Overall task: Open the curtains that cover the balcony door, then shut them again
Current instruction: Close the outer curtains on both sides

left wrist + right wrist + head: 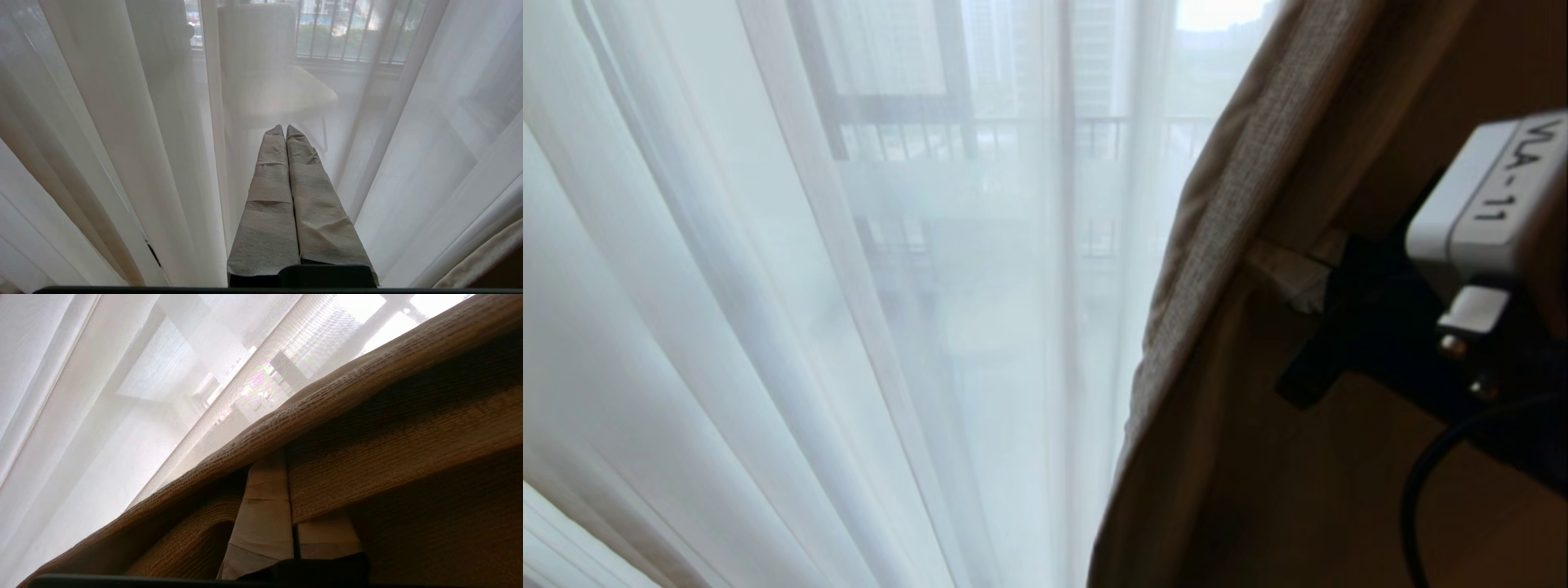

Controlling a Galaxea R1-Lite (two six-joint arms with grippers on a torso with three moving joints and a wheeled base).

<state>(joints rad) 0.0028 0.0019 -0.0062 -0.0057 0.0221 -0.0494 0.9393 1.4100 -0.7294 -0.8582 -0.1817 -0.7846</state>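
Observation:
White sheer curtains [768, 327] hang shut in vertical folds across most of the head view. The balcony door is hidden behind them; only dim shapes come through. At the right, the beige-grey woven drape [1217, 245] is pulled into a slanting edge. My right gripper [1289, 276] is shut on that drape, whose fabric [388, 428] is pinched between the taped fingers [265, 506] and folds over one of them. My left gripper [285, 128] is shut and empty, pointing at the sheers [122, 122] with its tips just short of them.
Through the sheers a pale chair [278, 94] and a dark railing [347, 32] show on the balcony side. The right wrist's white camera housing [1486, 196] and a black cable [1421, 490] fill the head view's right edge.

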